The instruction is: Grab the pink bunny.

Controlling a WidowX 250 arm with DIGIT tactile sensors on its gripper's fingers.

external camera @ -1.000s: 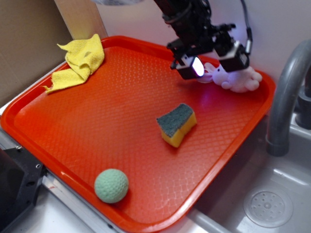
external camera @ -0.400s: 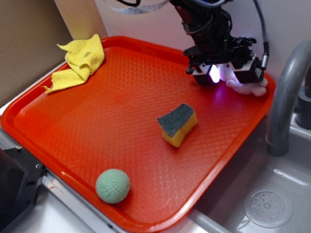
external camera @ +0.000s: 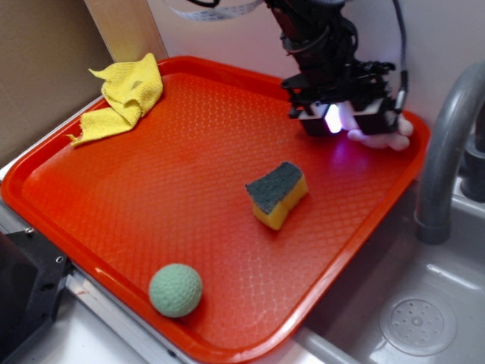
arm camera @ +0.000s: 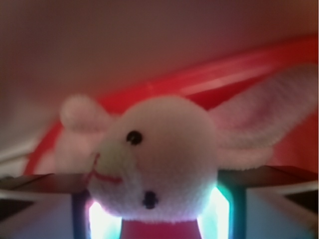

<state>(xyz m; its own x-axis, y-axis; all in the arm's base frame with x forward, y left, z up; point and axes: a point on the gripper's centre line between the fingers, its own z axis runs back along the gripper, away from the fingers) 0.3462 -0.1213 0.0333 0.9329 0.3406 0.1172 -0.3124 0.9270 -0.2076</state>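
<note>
The hand (external camera: pixel 345 121) sits over the pink bunny (arm camera: pixel 159 159) at the red tray's (external camera: pixel 151 189) far corner, fingers flanking its head; whether clenched, cannot tell

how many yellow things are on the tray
2. A yellow cloth lies crumpled at the far left corner of the red tray, and a yellow sponge with a dark scrub top sits near the middle. The gripper may hide something.

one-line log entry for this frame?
phase: closing in | claw: over pink bunny, grip unconfirmed | bunny: far corner of red tray
</note>
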